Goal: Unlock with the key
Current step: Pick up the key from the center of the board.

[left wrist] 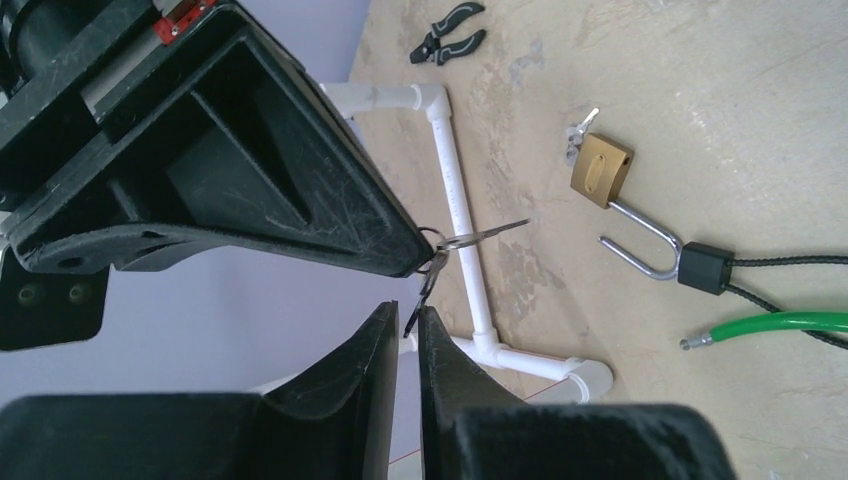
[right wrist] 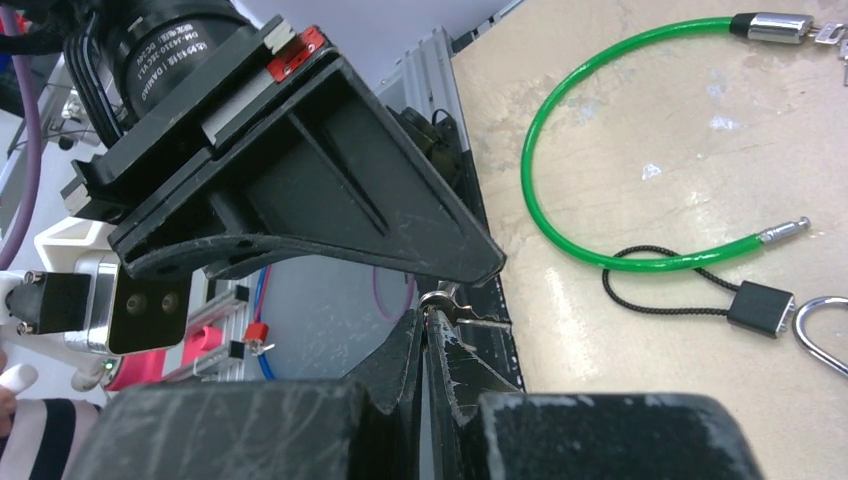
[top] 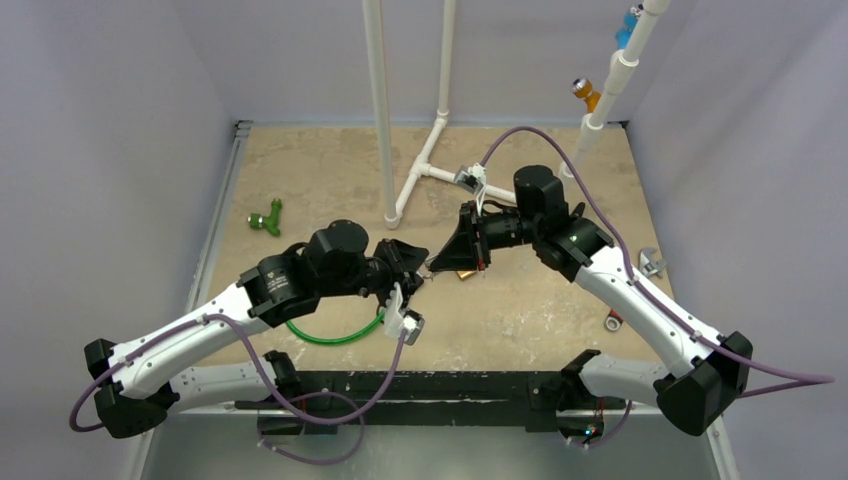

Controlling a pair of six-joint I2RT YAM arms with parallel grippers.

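Mottled tan counter (top: 330, 170) between pale walls, with both arms meeting tip to tip over its middle. The right pincer (right wrist: 424, 328) is pressed together on the key ring (right wrist: 437, 298), holding it in the air. In the left wrist view one key (left wrist: 492, 231) sticks out toward 3 o'clock. A second key (left wrist: 420, 292) hangs toward 6 o'clock into the left pincer (left wrist: 410, 315), which is narrowed to a slit; whether it truly bites I cannot tell. The brass padlock (left wrist: 602, 170) lies on the counter at 2 o'clock from the keys, its shackle (left wrist: 645, 238) apparently sprung and threaded through a black block (left wrist: 705, 267). This looks like a hand-over or regrip, with no key at a lock yet. The next move calls for a firm hold on one key's head, blade free, then lining it up with a keyhole. Which lock is meant is unclear.
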